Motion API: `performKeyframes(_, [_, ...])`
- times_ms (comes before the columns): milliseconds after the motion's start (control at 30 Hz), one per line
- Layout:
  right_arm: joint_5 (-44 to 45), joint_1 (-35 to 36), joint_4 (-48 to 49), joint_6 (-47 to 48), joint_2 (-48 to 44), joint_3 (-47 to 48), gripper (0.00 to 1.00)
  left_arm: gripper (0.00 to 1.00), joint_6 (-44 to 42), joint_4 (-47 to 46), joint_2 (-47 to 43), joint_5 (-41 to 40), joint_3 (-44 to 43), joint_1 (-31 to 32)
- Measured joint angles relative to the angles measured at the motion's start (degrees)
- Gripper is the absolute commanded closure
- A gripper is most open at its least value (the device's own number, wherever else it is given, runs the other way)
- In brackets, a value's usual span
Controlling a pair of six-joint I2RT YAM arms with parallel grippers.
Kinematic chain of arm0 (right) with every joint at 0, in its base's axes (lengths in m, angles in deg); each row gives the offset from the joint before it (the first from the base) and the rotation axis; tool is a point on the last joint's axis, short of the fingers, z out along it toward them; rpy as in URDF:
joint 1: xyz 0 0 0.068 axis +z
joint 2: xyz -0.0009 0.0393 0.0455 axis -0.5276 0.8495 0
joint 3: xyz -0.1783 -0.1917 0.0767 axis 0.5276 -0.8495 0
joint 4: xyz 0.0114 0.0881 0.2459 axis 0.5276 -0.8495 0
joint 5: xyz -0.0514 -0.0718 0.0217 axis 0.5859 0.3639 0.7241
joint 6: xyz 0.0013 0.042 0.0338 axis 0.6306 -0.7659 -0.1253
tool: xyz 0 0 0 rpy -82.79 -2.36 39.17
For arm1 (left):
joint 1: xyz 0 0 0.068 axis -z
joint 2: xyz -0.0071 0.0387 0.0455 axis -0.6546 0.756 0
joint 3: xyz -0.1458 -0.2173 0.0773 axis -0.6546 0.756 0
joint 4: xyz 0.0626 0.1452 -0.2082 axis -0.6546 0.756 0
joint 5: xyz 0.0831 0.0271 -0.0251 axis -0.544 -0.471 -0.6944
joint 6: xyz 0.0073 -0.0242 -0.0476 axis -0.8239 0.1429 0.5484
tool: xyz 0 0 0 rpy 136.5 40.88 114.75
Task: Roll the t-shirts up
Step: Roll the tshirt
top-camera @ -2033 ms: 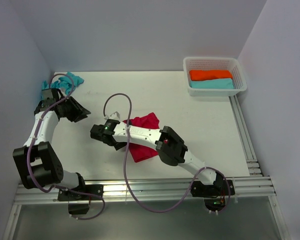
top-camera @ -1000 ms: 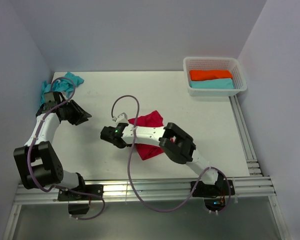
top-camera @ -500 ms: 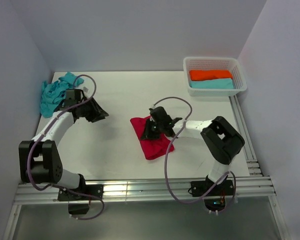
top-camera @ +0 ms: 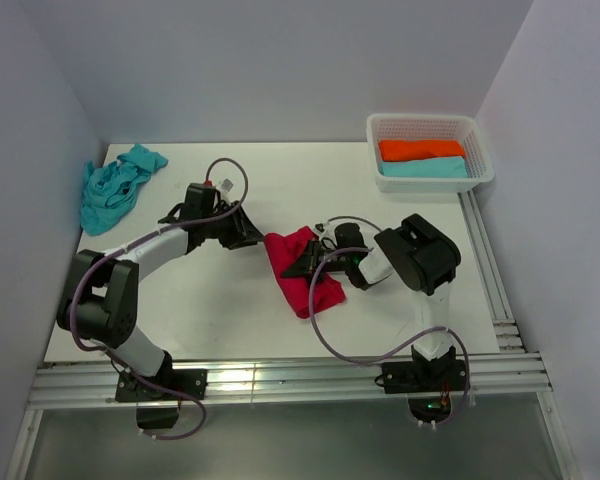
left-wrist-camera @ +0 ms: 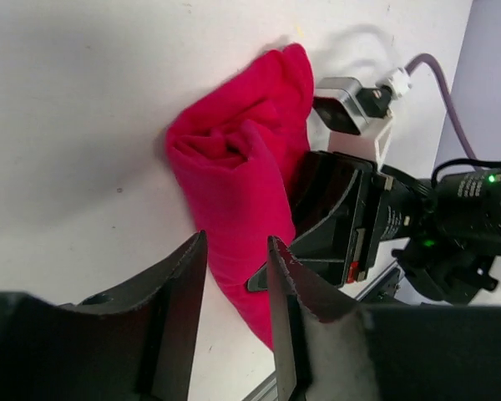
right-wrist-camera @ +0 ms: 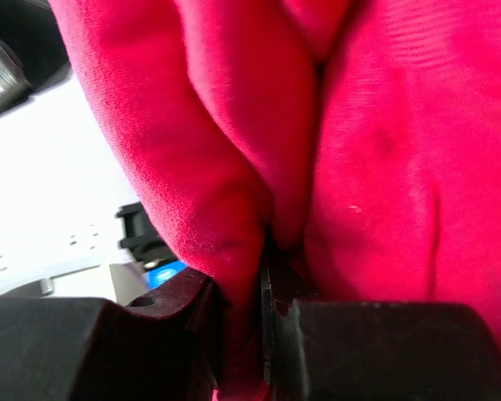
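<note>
Judging by how things lie, the task is somewhere in its first half. The crimson red cotton t-shirt (top-camera: 315, 290) lies at the middle of the white table (top-camera: 200, 300), folded in on itself into a thick, loose bundle rather than a tight roll. The turquoise cotton t-shirt (top-camera: 110, 185) sits crumpled at the far left corner, well apart from both arms. An orange cloth roll (top-camera: 420, 149) and a turquoise cloth roll (top-camera: 425, 168) lie side by side in the white plastic lattice basket (top-camera: 420, 118) at the far right corner. What is left, then, seems to be tightening the red bundle into a roll and doing the whole turquoise shirt. The right arm is bent sharply back on itself, forearm low and pointing left, and the right pincer (right-wrist-camera: 263, 284) is clamped on a fold of the red shirt near the bundle's left edge. The left arm stretches rightward, low across the table. The left pincer (left-wrist-camera: 234, 242) stands partly parted and empty, just beside the bundle's left edge; whether it touches the cloth I cannot tell.
</note>
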Motion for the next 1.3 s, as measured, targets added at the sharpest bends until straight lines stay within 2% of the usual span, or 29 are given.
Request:
performKeyframes(133, [-3.0, -1.0, 6.3, -4.4, 3.2, -0.4, 1.00, 0.48, 0.9, -5.7, 0.0, 1.2, 3.6, 0.7])
performKeyframes(500, [-4.8, -1.1, 2.8, -3.0, 3.3, 1.4, 1.00, 0.48, 6.7, -20.7, 1.2, 5.7, 7.7, 2.4])
performKeyframes(767, [-5.4, -1.2, 0.3, -1.7, 3.3, 2.3, 1.00, 0.52, 8.1, -21.2, 16.2, 5.3, -2.7, 6.4])
performKeyframes(867, [-5.5, -1.4, 0.0, -1.4, 3.3, 2.3, 1.00, 0.51, 8.9, -20.3, 18.7, 5.0, -4.8, 7.2])
performKeyframes(1000, [-5.6, -1.4, -0.3, -1.0, 3.3, 2.3, 1.00, 0.49, 8.8, -18.3, 17.0, 3.7, -5.2, 7.0])
performKeyframes(1033, [-5.6, -1.4, -0.3, -0.9, 3.3, 2.3, 1.00, 0.44, 8.7, -17.2, 16.0, 3.1, -5.2, 6.8])
performKeyframes(1100, [-5.7, -1.4, -0.3, -0.7, 3.3, 2.3, 1.00, 0.39, 8.1, -15.4, 12.7, 2.4, -4.7, 6.3])
performKeyframes(1300, [-6.1, -1.9, -0.3, -0.4, 3.3, 2.3, 1.00, 0.36, 6.7, -15.0, -0.3, 0.6, 2.5, 3.6])
